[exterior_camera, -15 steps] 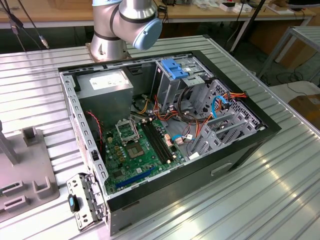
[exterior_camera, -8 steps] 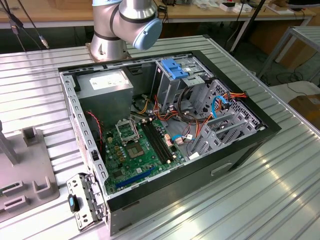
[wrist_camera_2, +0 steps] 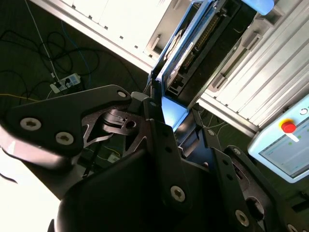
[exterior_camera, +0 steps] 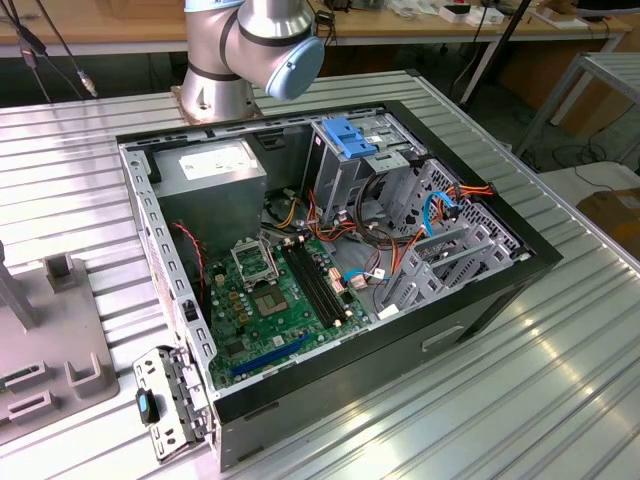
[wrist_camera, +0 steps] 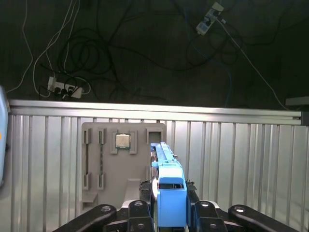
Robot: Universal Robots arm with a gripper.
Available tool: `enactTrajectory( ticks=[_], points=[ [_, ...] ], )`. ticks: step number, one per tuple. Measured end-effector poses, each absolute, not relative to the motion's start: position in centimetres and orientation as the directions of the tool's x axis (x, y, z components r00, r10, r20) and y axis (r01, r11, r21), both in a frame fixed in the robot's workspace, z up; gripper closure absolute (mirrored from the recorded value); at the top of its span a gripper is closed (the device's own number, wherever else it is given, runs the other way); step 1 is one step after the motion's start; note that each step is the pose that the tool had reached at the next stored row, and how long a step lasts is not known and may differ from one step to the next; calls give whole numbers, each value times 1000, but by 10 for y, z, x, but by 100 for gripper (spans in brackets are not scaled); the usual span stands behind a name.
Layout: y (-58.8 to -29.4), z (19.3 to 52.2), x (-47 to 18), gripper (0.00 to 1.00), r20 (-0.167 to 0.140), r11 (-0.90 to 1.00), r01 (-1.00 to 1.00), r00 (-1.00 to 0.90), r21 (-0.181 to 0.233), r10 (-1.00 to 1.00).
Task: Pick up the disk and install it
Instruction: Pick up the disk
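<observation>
Disk (wrist_camera: 169, 188): held on edge between the jaws, its light-blue bracket facing the first wrist view. It is off the desk (wrist_camera: 241, 159), in line with the grey fixture (wrist_camera: 120, 159) below.
Same disk in the second wrist view (wrist_camera_2: 174, 113): blue edge wedged between the black linkages, its body running away from the camera.
Jaws: clamped on the disk, one finger against each flat side.
Arm (exterior_camera: 250, 50): base stands on the desk (exterior_camera: 560, 400) beyond the case (exterior_camera: 500, 290); a joint with a blue cap sits above it.
Case: open, lying on its side, with the motherboard (exterior_camera: 280, 290) exposed.
Fixture: holds a chip (wrist_camera: 122, 140) in one pocket.
Floor (wrist_camera: 145, 48): dark, with loose cables.
</observation>
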State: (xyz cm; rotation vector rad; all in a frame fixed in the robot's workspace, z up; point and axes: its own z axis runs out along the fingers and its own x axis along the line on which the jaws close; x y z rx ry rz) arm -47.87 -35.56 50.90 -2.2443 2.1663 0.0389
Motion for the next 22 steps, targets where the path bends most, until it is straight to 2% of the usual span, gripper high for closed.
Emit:
enactTrajectory(
  ticks=[22],
  points=[
    [-356,509,-438,64,-33,-35,-999,35,1,-999]
  ],
)
